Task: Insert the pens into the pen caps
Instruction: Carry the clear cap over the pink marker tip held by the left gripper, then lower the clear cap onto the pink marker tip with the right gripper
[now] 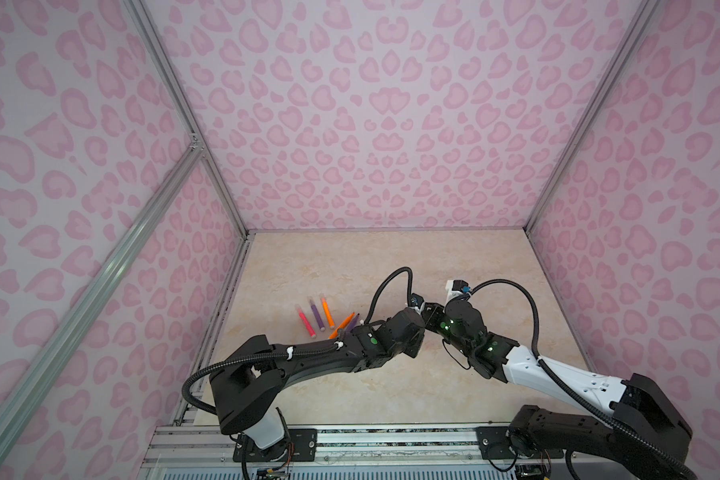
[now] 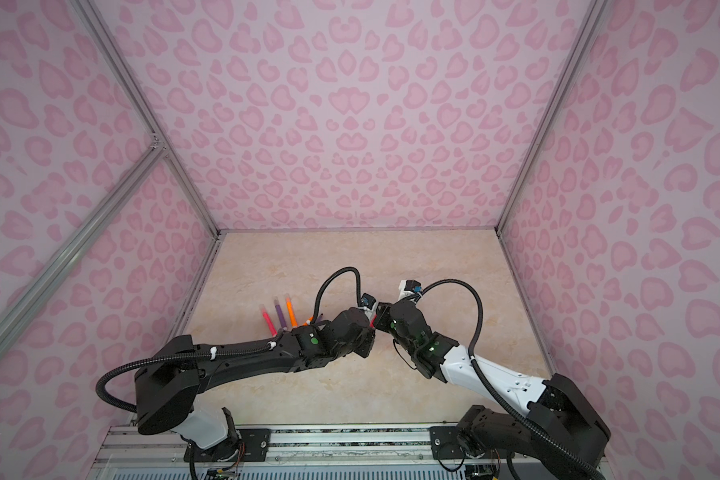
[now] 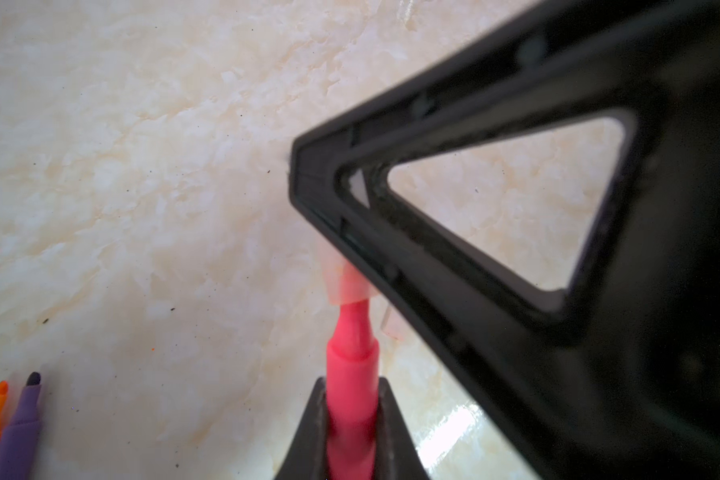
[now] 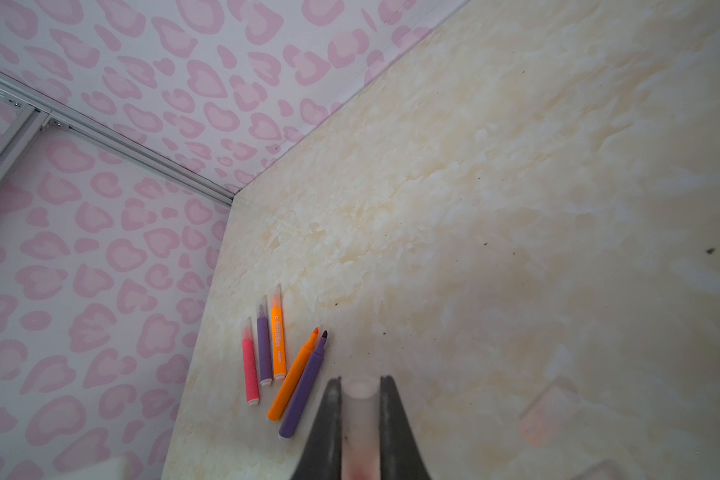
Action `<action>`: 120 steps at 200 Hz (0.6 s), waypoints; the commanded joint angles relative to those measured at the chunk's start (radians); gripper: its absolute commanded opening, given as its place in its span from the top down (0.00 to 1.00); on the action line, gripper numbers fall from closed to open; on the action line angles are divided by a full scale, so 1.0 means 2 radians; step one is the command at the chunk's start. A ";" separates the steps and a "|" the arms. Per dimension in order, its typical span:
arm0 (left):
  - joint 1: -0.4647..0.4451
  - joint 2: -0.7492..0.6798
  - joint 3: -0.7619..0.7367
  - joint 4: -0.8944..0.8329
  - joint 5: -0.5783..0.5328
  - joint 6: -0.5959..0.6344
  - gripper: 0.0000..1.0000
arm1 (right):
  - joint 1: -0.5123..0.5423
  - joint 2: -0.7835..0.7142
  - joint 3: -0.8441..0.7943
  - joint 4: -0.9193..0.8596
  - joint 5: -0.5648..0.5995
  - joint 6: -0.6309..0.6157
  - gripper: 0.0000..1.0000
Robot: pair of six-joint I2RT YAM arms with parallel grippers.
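Left gripper [image 3: 352,401] clamped tight on the barrel of a pink-red pen [image 3: 352,370], tip pointing away from the wrist. Right gripper [image 4: 360,384] closed on a clear cap [image 4: 360,409], with a pink tint showing inside the tube. In the left wrist view the pen tip sits in the mouth of the cap [image 3: 345,286], and the shoulder of the pen is not yet seated. Both grippers meet above mid-table, right of the loose pens, in both top views [image 1: 422,311].

On the beige marble table [image 1: 350,262], near the left wall, there is a row of three capped pens lying side by side: pink [image 4: 250,370], purple [image 4: 263,349], orange [image 4: 278,338]. Just beside them are two uncapped pens, touching along their length and angled: orange [image 4: 294,374] and purple [image 4: 304,388], tips bare. A faint clear shape [image 4: 549,405] lies on the table, maybe another cap, too blurred to tell.
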 commanded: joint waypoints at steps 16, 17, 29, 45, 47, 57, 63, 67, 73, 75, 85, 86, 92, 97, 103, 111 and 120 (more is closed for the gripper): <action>0.001 -0.015 -0.006 0.012 -0.020 -0.007 0.97 | 0.013 0.005 0.007 0.013 0.014 -0.005 1.00; 0.001 -0.015 -0.006 0.012 -0.020 -0.007 0.97 | 0.014 0.006 0.007 0.014 0.015 -0.006 1.00; 0.002 -0.023 -0.013 0.020 -0.015 -0.007 0.97 | 0.022 0.008 0.007 0.025 0.016 -0.011 1.00; 0.003 -0.042 -0.027 0.037 -0.007 -0.007 0.97 | 0.033 0.011 0.007 0.037 0.020 -0.016 1.00; 0.004 -0.045 -0.029 0.040 -0.007 -0.007 0.97 | 0.034 0.011 0.007 0.038 0.020 -0.017 1.00; 0.008 -0.060 -0.043 0.054 0.001 -0.008 0.97 | 0.040 0.011 0.006 0.045 0.023 -0.019 1.00; 0.012 -0.071 -0.054 0.064 0.011 -0.009 0.97 | 0.044 0.010 0.006 0.048 0.024 -0.021 1.00; 0.015 -0.078 -0.061 0.073 0.019 -0.010 0.97 | 0.045 0.011 0.005 0.051 0.024 -0.022 1.00; 0.021 -0.089 -0.071 0.085 0.033 -0.013 0.97 | 0.048 0.011 0.005 0.055 0.023 -0.024 1.00; 0.024 -0.093 -0.075 0.088 0.037 -0.014 0.97 | 0.049 0.011 0.005 0.056 0.023 -0.025 1.00; 0.036 -0.111 -0.091 0.105 0.061 -0.022 0.97 | 0.054 0.010 0.006 0.061 0.023 -0.028 1.00; 0.037 -0.113 -0.093 0.106 0.064 -0.023 0.97 | 0.054 0.010 0.005 0.061 0.023 -0.028 1.00; 0.045 -0.123 -0.101 0.114 0.075 -0.026 0.97 | 0.058 0.009 0.006 0.064 0.023 -0.031 1.00; 0.050 -0.131 -0.107 0.118 0.083 -0.027 0.97 | 0.062 0.009 0.006 0.067 0.025 -0.033 1.00; 0.055 -0.139 -0.113 0.122 0.091 -0.028 0.97 | 0.066 0.008 0.006 0.071 0.025 -0.037 1.00; 0.059 -0.148 -0.117 0.125 0.100 -0.026 0.97 | 0.072 0.007 0.007 0.075 0.028 -0.044 1.00; 0.061 -0.156 -0.120 0.126 0.108 -0.023 0.97 | 0.080 0.007 0.010 0.077 0.032 -0.053 1.00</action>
